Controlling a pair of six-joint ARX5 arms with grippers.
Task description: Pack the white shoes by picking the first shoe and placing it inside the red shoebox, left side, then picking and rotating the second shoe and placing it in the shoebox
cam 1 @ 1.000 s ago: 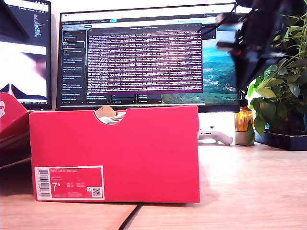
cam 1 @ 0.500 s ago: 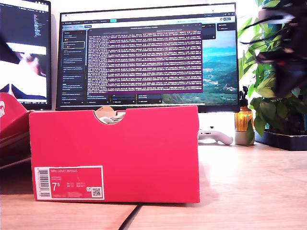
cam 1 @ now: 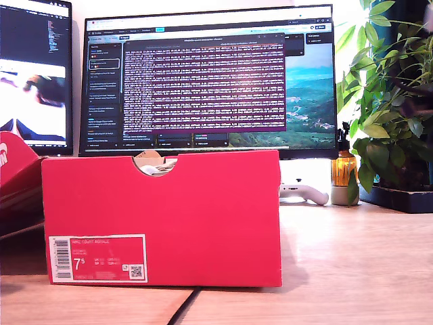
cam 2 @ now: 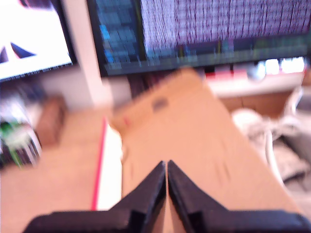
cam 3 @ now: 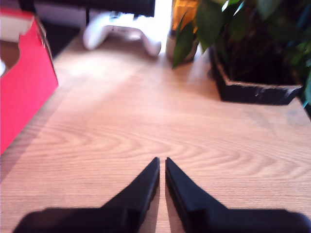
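Note:
The red shoebox [cam 1: 162, 217] stands in the middle of the exterior view, label and thumb notch facing the camera. Something pale [cam 1: 153, 164] shows through the notch; I cannot tell if it is one of the white shoes. My second gripper [cam 3: 162, 163] is shut with nothing in it, above bare wood, and the shoebox's wall [cam 3: 19, 92] lies off to one side. My first gripper [cam 2: 166, 166] is shut and empty over a brown cardboard surface [cam 2: 184, 131] with a red edge [cam 2: 99, 165]. Blurred white shapes [cam 2: 286, 141] lie beside that surface.
A flat red lid [cam 1: 15, 169] leans at the exterior view's left. A white game controller [cam 1: 304, 192], an amber bottle [cam 1: 344, 169] and a potted plant [cam 1: 389, 122] stand at its right. Monitors [cam 1: 210, 81] fill the back. A black cable [cam 1: 186, 308] runs under the box.
The dark blurred arm at the exterior view's upper right has swung further right and almost left the picture. The shoebox has not moved.

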